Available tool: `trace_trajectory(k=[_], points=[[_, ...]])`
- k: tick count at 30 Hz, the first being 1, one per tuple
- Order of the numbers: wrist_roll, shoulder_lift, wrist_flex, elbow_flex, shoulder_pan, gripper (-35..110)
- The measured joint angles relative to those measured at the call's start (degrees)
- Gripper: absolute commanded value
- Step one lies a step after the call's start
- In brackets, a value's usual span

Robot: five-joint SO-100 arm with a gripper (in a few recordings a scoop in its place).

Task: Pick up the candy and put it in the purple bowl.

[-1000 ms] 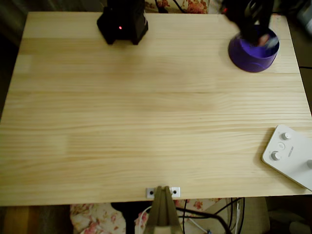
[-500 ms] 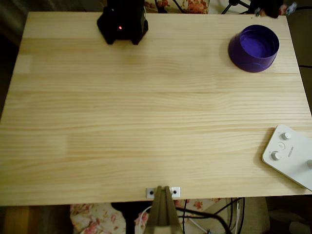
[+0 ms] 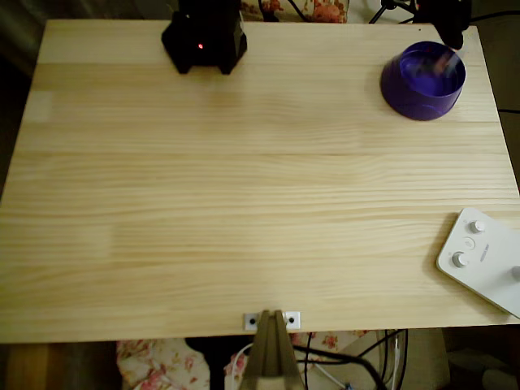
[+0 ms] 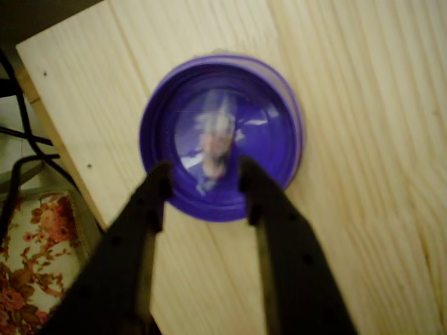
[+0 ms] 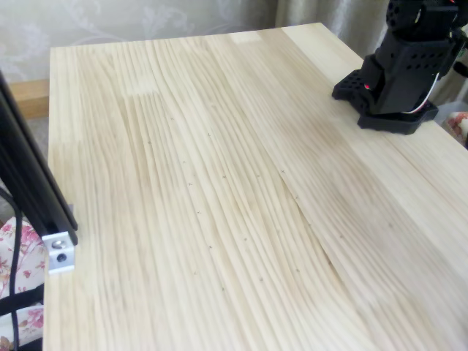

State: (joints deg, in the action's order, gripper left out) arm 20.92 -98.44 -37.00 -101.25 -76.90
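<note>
A pale wooden table (image 3: 244,203) seen from above. The purple bowl (image 3: 422,81) sits in the upper right of the overhead frame, close to the table's far and right edges. Inside it lies a small blurred pale shape, the candy (image 3: 439,67), toward the bowl's upper right.

In the wrist view the bowl (image 4: 222,136) is in the upper middle of the frame, near a table corner. The candy (image 4: 213,143) shows as a blurred pinkish-white smear on the bowl's floor. The pincer (image 4: 202,183) reaches up from the bottom of the frame, its two dark fingers (image 4: 143,216) spread apart with nothing between them; their tips overlap the bowl's lower rim in the picture. How high they are above the bowl is unclear.

In the overhead view a dark part of the arm (image 3: 443,18) shows at the top right edge, just beyond the bowl. The arm's black base (image 3: 205,36) stands at the upper left of centre, with a red light on it. A white device with knobs (image 3: 483,258) lies at the lower right edge.

The fixed view shows the base (image 5: 398,69) in the upper right of the frame.
</note>
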Motion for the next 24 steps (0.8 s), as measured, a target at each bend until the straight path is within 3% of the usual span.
trace_trajectory(k=[1, 10, 12, 16, 24], points=[[0.1, 0.0, 0.0, 0.0, 0.3, 24], [0.1, -0.4, 0.0, 0.0, 1.5, 24], [0.0, -1.2, -0.4, 0.0, 2.3, 21], [-0.1, -4.7, -1.7, 0.0, 5.4, 1], [-4.4, -12.1, -7.3, 0.0, 13.9, -1]])
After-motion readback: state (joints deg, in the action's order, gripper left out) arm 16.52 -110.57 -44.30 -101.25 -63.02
